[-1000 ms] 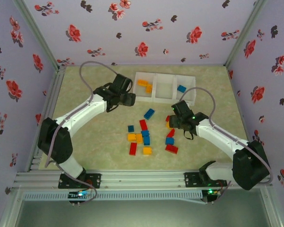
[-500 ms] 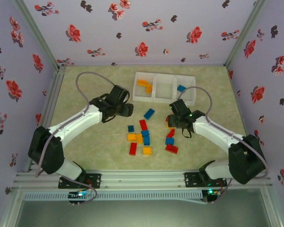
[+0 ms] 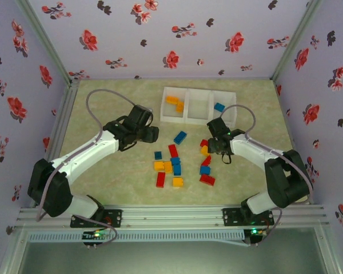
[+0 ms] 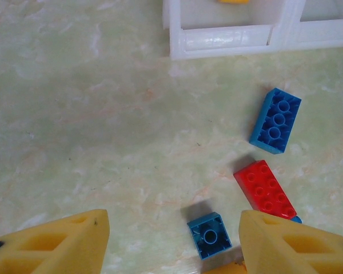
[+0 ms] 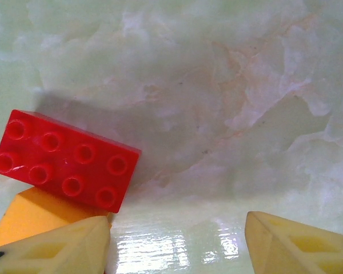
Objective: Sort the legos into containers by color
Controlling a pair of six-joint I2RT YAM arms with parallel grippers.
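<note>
Beside the right arm's wide-open, empty jaws lies a red brick point(image 5: 66, 160) touching an orange brick point(image 5: 30, 216).

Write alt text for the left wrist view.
The left gripper, open, hangs over the table, a small blue brick between its yellow fingers. Beyond lie a red brick, a longer blue brick and the white container.

lilac floral walls point(image 3: 177, 34), marbled tabletop point(image 3: 114, 177)

Left gripper point(image 3: 151, 135): my jaws stand wide apart, empty, held high.
Right gripper point(image 3: 212, 146): my jaws stand wide apart, empty, held low.
</note>
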